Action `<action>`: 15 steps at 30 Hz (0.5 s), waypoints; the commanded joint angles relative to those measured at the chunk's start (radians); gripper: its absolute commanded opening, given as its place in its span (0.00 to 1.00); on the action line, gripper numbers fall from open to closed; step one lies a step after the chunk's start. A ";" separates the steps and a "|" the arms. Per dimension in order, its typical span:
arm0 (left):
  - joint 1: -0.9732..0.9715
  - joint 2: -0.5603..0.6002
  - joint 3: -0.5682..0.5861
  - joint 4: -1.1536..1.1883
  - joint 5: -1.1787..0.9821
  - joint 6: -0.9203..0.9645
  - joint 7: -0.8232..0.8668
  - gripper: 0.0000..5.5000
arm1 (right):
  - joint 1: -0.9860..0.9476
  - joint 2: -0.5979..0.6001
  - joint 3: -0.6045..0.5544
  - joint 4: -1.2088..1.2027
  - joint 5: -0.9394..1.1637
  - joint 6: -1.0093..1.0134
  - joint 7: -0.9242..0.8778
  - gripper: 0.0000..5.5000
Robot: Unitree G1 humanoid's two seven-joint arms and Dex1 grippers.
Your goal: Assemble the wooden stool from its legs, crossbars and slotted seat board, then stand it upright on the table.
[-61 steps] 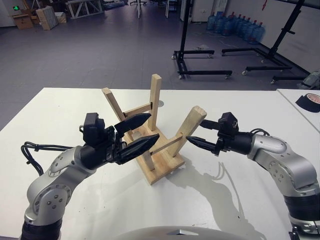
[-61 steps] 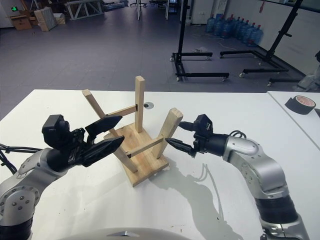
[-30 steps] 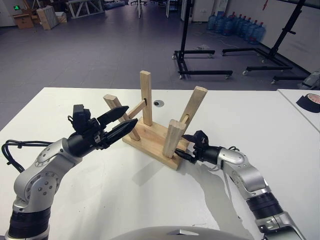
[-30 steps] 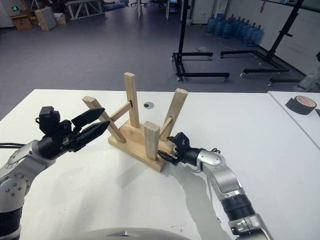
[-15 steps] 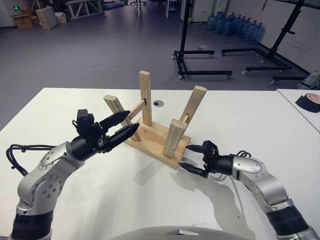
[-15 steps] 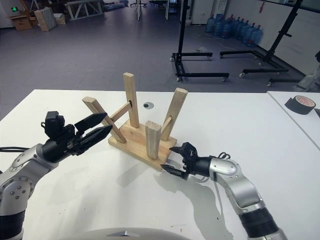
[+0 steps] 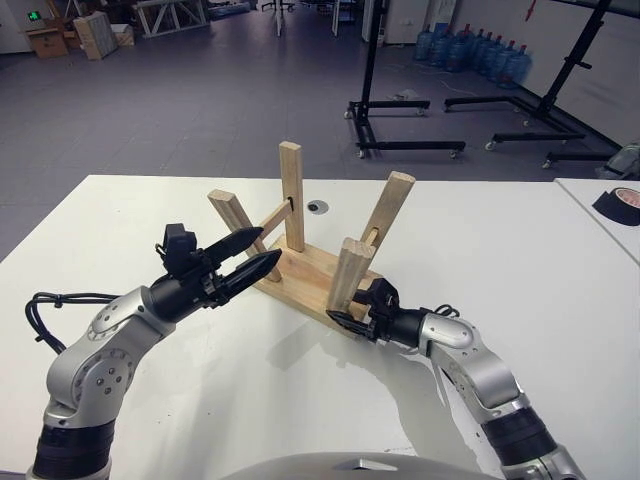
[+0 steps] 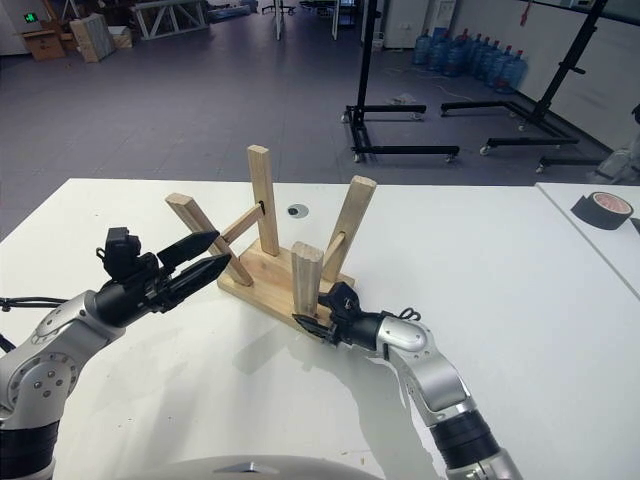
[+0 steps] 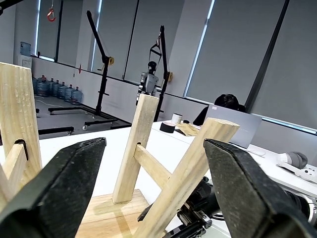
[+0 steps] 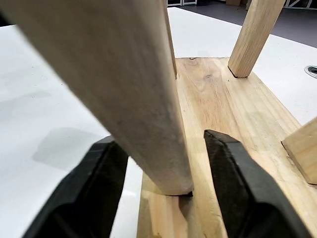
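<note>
the stool (image 7: 318,262) sits upside down near the middle of the desk (image 7: 560,260). its seat board (image 7: 305,278) lies flat on the surface and all four legs point up. so the job, as i read it, is nearly at the flip: the parts look joined, and what's left is checking the seating and turning it over.

the relation to watch is at your right hand (image 7: 340,320). it is low, almost on the desk, at the foot of the near leg (image 7: 349,272), right where that leg enters the board. the right wrist view shows its two fingers (image 10: 96,198) apart with the leg standing between them; there is a gap on one side, so it straddles the leg and is not clamped. that leg's long axis runs up and leans slightly, across your fingers, so closing would take it square at its base.

your left hand (image 7: 268,246) is also spread, holding nothing. it is above the desk, its tips pointing at the stool just beside the slanted left leg (image 7: 230,222) and its crossbar (image 7: 275,215).

your right is the nearer hand by far; the left has a short reach left before it can steady anything.
</note>
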State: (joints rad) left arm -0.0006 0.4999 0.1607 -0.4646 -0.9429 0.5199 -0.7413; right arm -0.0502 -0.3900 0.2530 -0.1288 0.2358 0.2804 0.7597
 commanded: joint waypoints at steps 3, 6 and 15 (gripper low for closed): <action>0.002 -0.014 -0.009 0.008 0.032 -0.011 -0.001 0.66 | -0.022 -0.013 -0.022 0.021 0.000 -0.022 0.025 0.28; -0.001 -0.017 -0.010 0.012 0.037 -0.012 -0.003 0.66 | -0.034 -0.005 -0.024 0.038 -0.007 -0.037 0.026 0.20; 0.000 -0.015 -0.002 -0.009 0.021 -0.008 -0.026 0.66 | -0.061 -0.022 -0.080 0.052 0.074 -0.046 0.102 0.20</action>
State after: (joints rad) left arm -0.0006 0.4787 0.1554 -0.4575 -0.9097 0.5123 -0.7522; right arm -0.0799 -0.3931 0.2180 -0.0572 0.2410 0.2158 0.8182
